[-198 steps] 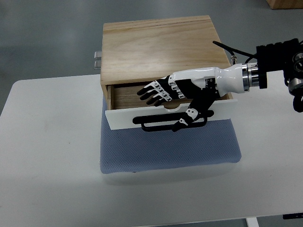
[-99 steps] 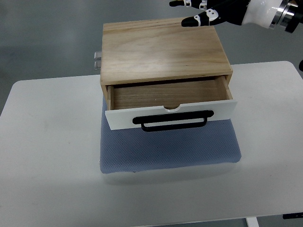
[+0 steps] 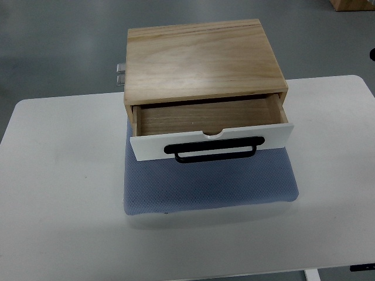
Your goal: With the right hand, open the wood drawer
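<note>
A light wooden box [image 3: 202, 58] stands on a blue-grey mat [image 3: 208, 181] on the white table [image 3: 58, 193]. Its drawer [image 3: 208, 117] is pulled partly out toward me, and the bare wooden inside shows. The drawer has a white front panel [image 3: 146, 146] with a black handle [image 3: 214, 150]. Neither robot hand shows in the picture. Only a small dark bit shows at the right edge [image 3: 372, 54]; I cannot tell what it is.
A small metal fitting [image 3: 120, 74] sticks out at the box's back left. The corner of a cardboard box [image 3: 353, 4] shows on the floor at top right. The table's front edge runs along the bottom of the view.
The right hand, which was at the open drawer and its handle, lifted away up and to the right and has left the picture. The drawer stays open as before.
</note>
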